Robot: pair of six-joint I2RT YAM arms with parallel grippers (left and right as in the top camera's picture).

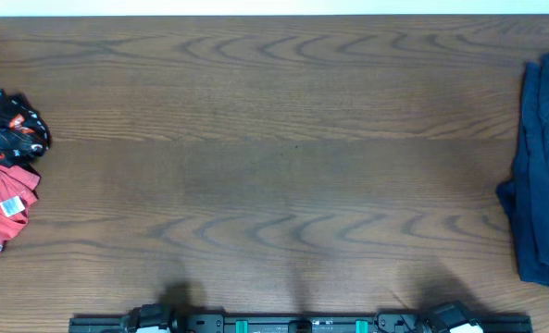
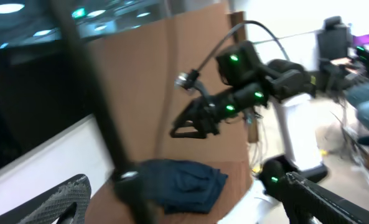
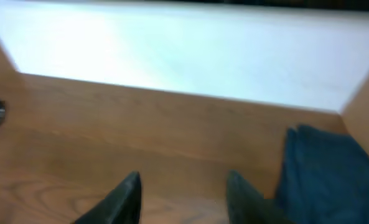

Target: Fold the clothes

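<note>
Right end effector (image 3: 184, 202) partly open, empty; left end effector (image 2: 69, 198) blurred, opening unclear. Black jersey (image 1: 13, 125) lies bunched at the counter (image 1: 283, 166) left edge, long axis indistinct.

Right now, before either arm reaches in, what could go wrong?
1. The black jersey lies bunched against the red shirt at the left edge of the table; a grab could lift both.
2. The dark blue shirt runs out of the overhead frame on the right, so its far edge is unseen; a pull might drag it off.
3. The left wrist view is blurred and faces the right arm, a poor guide for a grasp.
</note>
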